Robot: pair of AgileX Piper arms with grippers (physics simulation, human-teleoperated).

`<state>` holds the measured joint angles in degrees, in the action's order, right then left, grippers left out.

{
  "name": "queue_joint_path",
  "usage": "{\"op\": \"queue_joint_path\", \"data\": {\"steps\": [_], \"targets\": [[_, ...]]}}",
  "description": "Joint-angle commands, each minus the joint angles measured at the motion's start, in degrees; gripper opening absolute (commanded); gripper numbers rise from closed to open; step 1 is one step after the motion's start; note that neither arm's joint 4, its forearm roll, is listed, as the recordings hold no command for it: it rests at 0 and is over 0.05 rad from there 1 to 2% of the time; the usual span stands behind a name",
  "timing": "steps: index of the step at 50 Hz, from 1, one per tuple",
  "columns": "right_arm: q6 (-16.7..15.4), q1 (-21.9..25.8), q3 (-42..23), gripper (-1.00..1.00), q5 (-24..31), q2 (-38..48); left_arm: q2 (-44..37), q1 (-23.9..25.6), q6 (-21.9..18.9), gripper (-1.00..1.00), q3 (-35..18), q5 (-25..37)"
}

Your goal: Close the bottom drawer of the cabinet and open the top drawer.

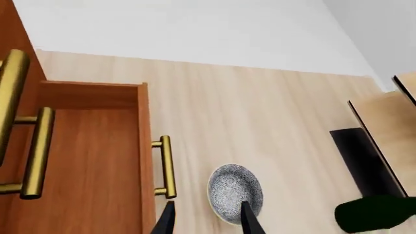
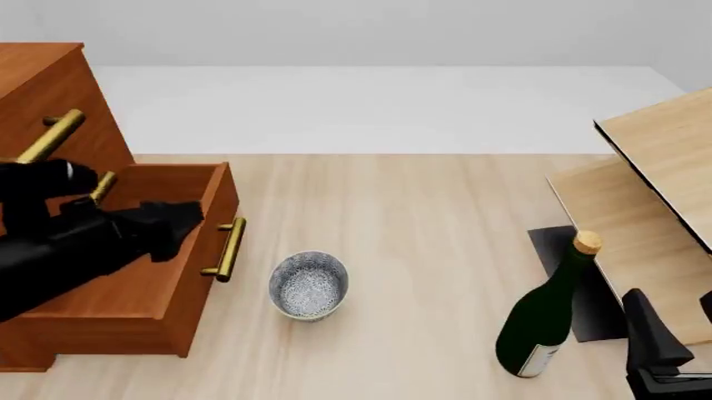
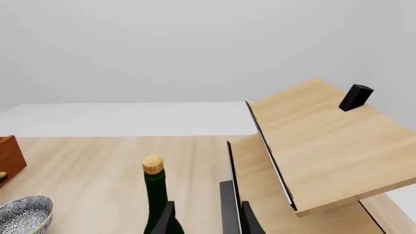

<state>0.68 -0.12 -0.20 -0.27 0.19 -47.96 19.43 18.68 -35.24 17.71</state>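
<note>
The cabinet stands at the table's left. Its bottom drawer is pulled far out, with the brass handle facing the table's middle. The top drawer looks pushed in, its brass handle sticking out. My left gripper hovers over the open bottom drawer, just behind its front panel. In the left wrist view the left gripper is open and holds nothing, with the bottom drawer's handle just ahead of one finger. My right gripper is open and idle at the near right.
A patterned bowl sits just right of the bottom drawer's handle. A dark green corked bottle stands close to the right gripper. A pale wooden rack with a black base fills the right edge.
</note>
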Motion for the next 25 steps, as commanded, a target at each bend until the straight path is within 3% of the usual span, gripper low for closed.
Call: {"op": "queue_joint_path", "data": {"steps": [1,5,7,11,14,25], "targets": [[0.13,-0.02,-0.01,1.00,0.11,-0.02,-4.41,4.35,6.71,1.00,0.40,0.95],[0.13,-0.11,0.01,1.00,0.05,0.01,-5.61,5.78,8.70,1.00,1.05,0.42],[0.16,-0.13,0.01,1.00,0.06,-0.01,-7.21,6.09,6.42,1.00,0.18,0.83],[0.22,-0.12,-0.02,1.00,0.11,-0.04,-8.37,9.06,10.51,1.00,0.81,-0.12],[0.29,-0.14,0.00,1.00,0.15,-0.06,-9.90,9.91,9.16,1.00,0.33,-0.22],[0.40,-0.12,0.07,1.00,0.17,0.20,-13.93,11.60,10.71,1.00,1.52,-2.00]]}}
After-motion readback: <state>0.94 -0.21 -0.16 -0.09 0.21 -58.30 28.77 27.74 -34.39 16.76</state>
